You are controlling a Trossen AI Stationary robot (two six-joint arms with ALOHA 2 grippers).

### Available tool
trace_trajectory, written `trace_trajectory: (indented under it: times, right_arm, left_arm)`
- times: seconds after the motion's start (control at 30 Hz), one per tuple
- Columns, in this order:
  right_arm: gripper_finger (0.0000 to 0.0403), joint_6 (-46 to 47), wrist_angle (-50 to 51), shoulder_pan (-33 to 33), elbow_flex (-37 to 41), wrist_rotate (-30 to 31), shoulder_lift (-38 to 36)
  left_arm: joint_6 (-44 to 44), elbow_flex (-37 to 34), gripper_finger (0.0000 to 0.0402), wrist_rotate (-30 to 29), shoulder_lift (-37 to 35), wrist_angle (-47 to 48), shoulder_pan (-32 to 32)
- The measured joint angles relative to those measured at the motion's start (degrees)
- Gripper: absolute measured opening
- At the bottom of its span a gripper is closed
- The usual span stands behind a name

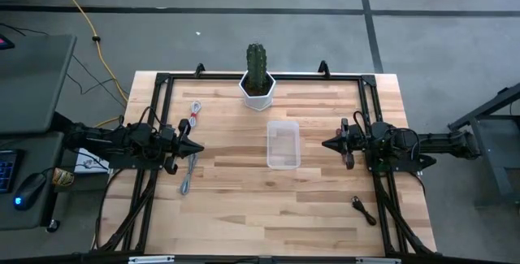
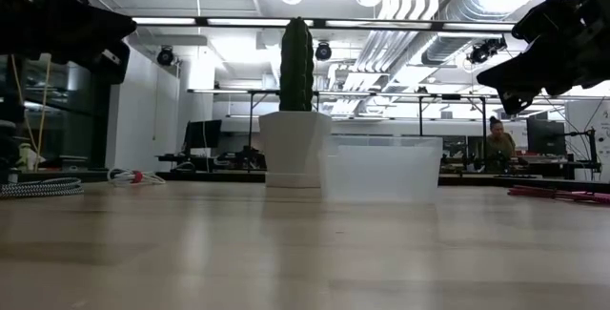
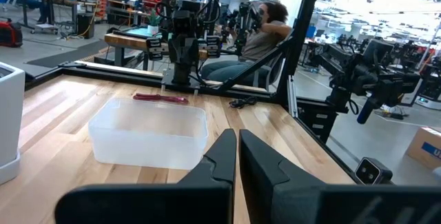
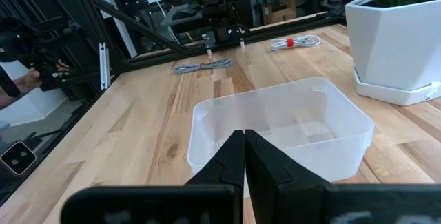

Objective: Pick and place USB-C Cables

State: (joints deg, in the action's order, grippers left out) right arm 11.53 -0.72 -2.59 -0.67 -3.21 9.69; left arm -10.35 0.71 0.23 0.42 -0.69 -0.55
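Observation:
A white cable with a red tie (image 1: 193, 116) lies coiled at the far left of the table. It also shows in the right wrist view (image 4: 295, 42). A grey cable (image 1: 188, 173) lies just near of my left gripper (image 1: 195, 146) and also shows in the right wrist view (image 4: 203, 67). A black cable (image 1: 363, 209) lies at the near right. A thin pink-red cable (image 3: 160, 98) lies on the table under my right gripper (image 1: 327, 144). Both grippers are shut and empty, held above the table, pointing at each other across a clear plastic box (image 1: 283, 144).
A cactus in a white pot (image 1: 258, 85) stands at the far middle, just behind the clear box. A black frame (image 1: 162, 77) runs along the table's left, far and right sides. A person (image 3: 265, 34) sits beyond the table's right side.

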Motion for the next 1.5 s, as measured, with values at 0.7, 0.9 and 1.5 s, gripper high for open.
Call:
trace_trajectory:
  times: [0.7,0.9,1.5]
  right_arm:
    - [0.0,0.0,0.0,-0.02,0.0,0.0,0.0]
    - [0.0,0.0,-0.02,-0.02,-0.02,0.01,-0.02]
    - [0.0,0.0,0.01,0.0,-0.02,0.0,0.0]
  left_arm:
    - [0.0,0.0,0.0,-0.02,0.0,0.0,-0.01]
    - [0.0,-0.01,0.0,-0.01,0.0,0.0,0.0]
    - [-1.08,0.59,0.0001,-8.85,2.07,-15.12,0.12]
